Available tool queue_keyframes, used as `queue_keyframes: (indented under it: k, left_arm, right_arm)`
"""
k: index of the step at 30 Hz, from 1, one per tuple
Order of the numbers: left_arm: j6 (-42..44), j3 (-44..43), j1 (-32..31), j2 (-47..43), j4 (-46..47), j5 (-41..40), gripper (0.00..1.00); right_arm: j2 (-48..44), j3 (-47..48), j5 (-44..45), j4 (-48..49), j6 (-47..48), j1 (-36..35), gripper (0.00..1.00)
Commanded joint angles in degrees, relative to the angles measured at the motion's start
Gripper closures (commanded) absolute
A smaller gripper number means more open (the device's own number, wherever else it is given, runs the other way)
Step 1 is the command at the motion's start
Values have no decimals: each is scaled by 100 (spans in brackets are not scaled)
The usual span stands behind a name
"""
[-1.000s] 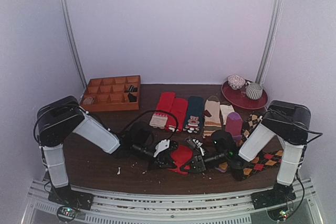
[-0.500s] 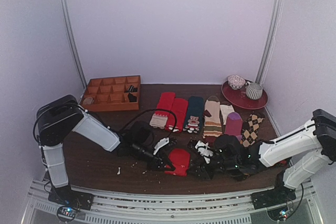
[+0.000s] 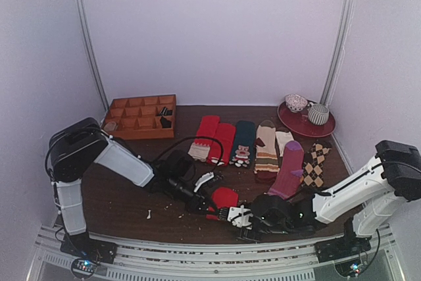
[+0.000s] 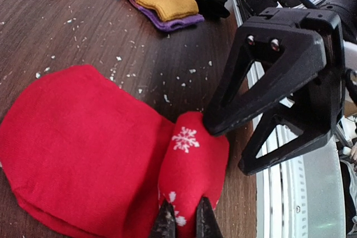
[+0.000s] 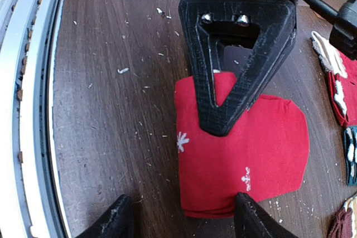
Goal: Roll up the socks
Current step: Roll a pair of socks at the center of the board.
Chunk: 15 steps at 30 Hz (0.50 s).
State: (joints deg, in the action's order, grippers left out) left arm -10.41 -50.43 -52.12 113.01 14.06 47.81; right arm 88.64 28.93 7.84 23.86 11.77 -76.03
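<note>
The red socks (image 3: 225, 197) lie folded near the table's front edge, with small white snowflakes and a rolled end (image 4: 192, 160). My left gripper (image 3: 205, 206) is shut on that rolled end, its fingertips (image 4: 165, 222) pinching the red cloth. My right gripper (image 3: 239, 218) is open just in front of the socks, its fingertips (image 5: 118, 217) spread wide and level with the near edge of the red cloth (image 5: 245, 149). In the left wrist view a right finger (image 4: 268, 82) touches the roll. In the right wrist view a left finger (image 5: 223, 93) lies over the socks.
A row of other socks (image 3: 245, 141) lies behind, with a purple sock (image 3: 288, 170) and an argyle one (image 3: 314, 162) to the right. A wooden compartment tray (image 3: 139, 116) stands back left and a red plate (image 3: 289, 121) with bowls back right. The metal rail (image 5: 28, 110) runs along the front.
My right arm has swung low and to the left, bringing its open gripper in front of the socks and uncovering the purple sock. The left gripper has stayed on the socks.
</note>
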Motion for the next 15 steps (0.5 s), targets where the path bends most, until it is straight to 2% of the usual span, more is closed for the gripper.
queue_keyframes:
  k: [1,6,10,15]
  left_arm:
    - [59,257,-79,500,-1444,-578,100]
    - [100,237,-86,517,-1456,-563,100]
    - [135,236,-79,522,-1450,-542,100]
    - [218,229,-80,526,-1459,-520,100]
  right_arm:
    - [217,239,427,-28,259,-120,38]
    - [362,337,579,16,325,-158,39]
    - [732,549,565,-275,238,-157,48]
    - [1096,619,397,-409,-101,-72,76]
